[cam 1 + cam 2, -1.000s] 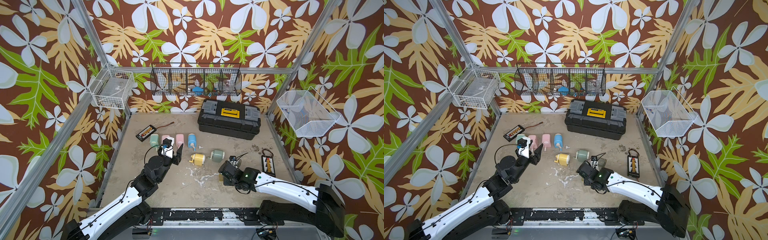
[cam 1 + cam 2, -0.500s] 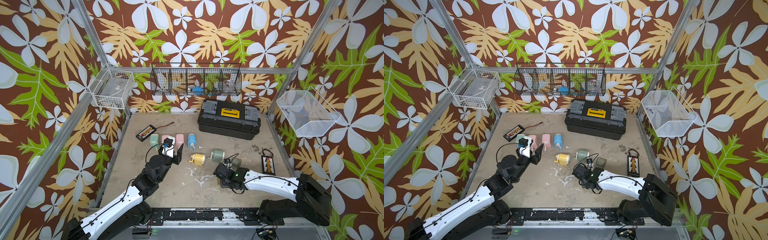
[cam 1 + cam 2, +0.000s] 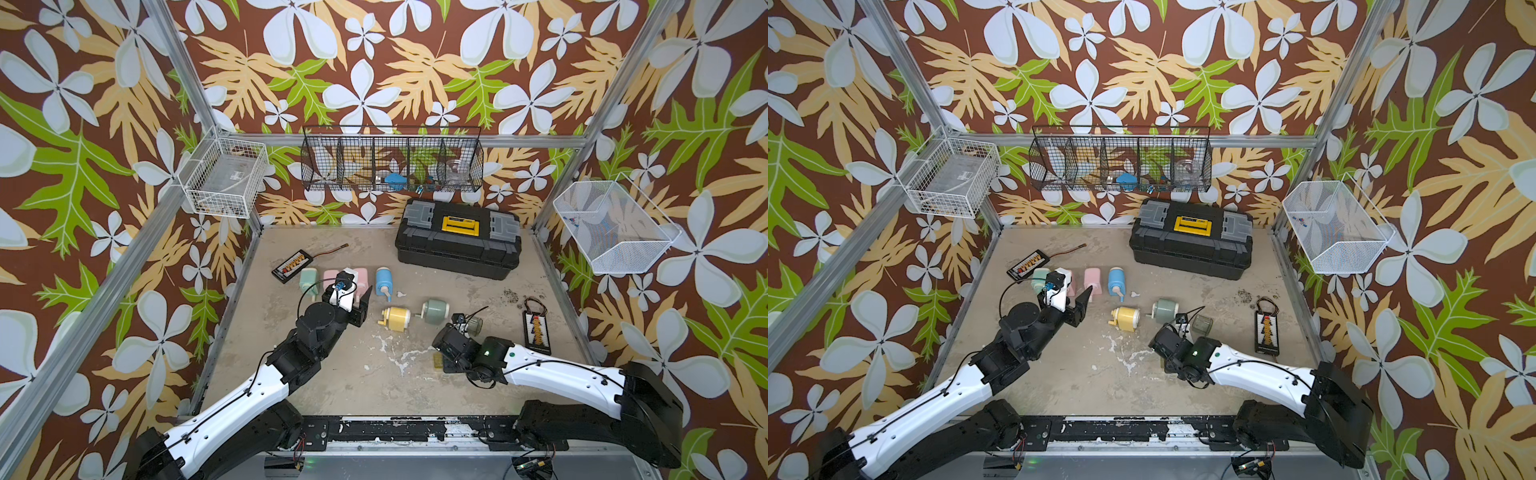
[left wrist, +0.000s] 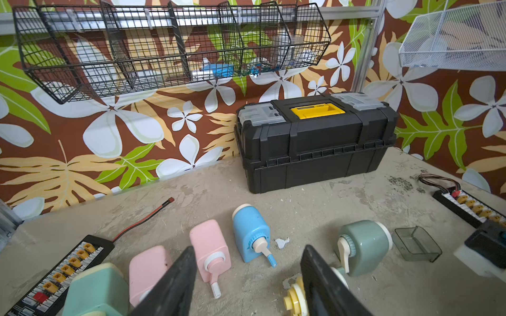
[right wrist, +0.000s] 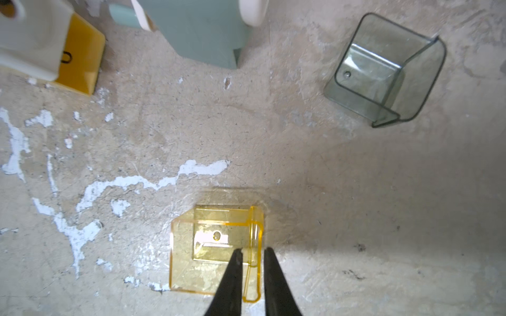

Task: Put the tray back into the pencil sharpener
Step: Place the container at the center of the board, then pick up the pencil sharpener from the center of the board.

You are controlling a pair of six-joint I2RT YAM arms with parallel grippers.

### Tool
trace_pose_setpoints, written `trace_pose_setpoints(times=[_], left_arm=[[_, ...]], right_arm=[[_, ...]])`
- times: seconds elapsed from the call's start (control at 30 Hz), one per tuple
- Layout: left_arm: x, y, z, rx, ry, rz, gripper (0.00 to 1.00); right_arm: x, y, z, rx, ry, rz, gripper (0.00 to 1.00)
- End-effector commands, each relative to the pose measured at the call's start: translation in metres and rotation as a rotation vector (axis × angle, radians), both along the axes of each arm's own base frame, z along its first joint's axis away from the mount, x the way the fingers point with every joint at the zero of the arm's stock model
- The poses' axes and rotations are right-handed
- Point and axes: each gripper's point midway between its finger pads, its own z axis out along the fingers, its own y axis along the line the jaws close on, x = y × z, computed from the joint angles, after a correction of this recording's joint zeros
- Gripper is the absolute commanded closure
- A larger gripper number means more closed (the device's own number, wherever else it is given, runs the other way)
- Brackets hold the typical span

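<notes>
A clear yellow tray (image 5: pixel 213 246) lies flat on the table, showing in a top view (image 3: pixel 437 360) beside my right arm. My right gripper (image 5: pixel 252 250) points down at it. The jaws stand slightly apart astride one wall of the tray, with a gap showing beside that wall. The yellow pencil sharpener (image 3: pixel 397 318) lies on its side to the far left of the tray. A grey-green sharpener (image 3: pixel 435 311) lies next to it, and a clear grey tray (image 5: pixel 383 76) sits just beyond. My left gripper (image 4: pixel 249 247) hovers open and empty above the pink sharpeners (image 4: pixel 209 249).
A black toolbox (image 3: pixel 457 245) stands at the back right. Blue (image 3: pixel 384 282) and mint (image 3: pixel 308 279) sharpeners lie in the row with the pink ones. Connector boards lie at back left (image 3: pixel 292 265) and at right (image 3: pixel 537 330). Wire baskets hang on the walls.
My right gripper has barely moved and has opened a little, over the yellow tray. The left arm has moved a little to the right and away.
</notes>
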Motion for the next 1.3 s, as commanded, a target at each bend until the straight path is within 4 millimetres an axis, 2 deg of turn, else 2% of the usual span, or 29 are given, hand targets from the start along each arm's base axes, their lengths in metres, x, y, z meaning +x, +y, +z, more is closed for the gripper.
trace_pose_setpoints(times=[0.0, 0.07, 0.17, 0.27, 0.37, 0.5, 0.83, 1.03, 1.27], left_arm=[[-0.010, -0.021, -0.008, 0.142, -0.012, -0.152, 0.38], [-0.020, -0.037, -0.019, 0.228, -0.008, -0.277, 0.37], [-0.042, -0.060, -0.046, 0.364, 0.035, -0.504, 0.32], [-0.058, -0.072, -0.074, 0.504, 0.051, -0.676, 0.29], [-0.055, -0.076, -0.087, 0.578, 0.042, -0.713, 0.27], [-0.050, -0.083, -0.105, 0.695, 0.031, -0.788, 0.25], [-0.026, -0.104, -0.145, 0.867, 0.186, -0.925, 0.25], [-0.015, -0.111, -0.166, 0.928, 0.282, -0.988, 0.21], [0.008, -0.112, -0.188, 1.001, 0.363, -0.994, 0.21]], right_arm=[[0.003, -0.007, 0.016, 0.025, -0.073, -0.002, 0.82], [0.004, -0.006, 0.030, 0.090, -0.143, 0.025, 0.82], [0.005, -0.008, 0.052, 0.186, -0.248, 0.048, 0.82], [0.004, -0.012, 0.070, 0.272, -0.331, 0.054, 0.81], [0.001, -0.018, 0.079, 0.322, -0.377, 0.041, 0.81], [-0.004, -0.024, 0.076, 0.336, -0.380, 0.035, 0.81], [-0.006, -0.032, 0.077, 0.298, -0.397, 0.054, 0.80], [-0.006, -0.027, 0.083, 0.323, -0.419, 0.089, 0.79], [-0.007, -0.023, 0.086, 0.336, -0.419, 0.113, 0.79]])
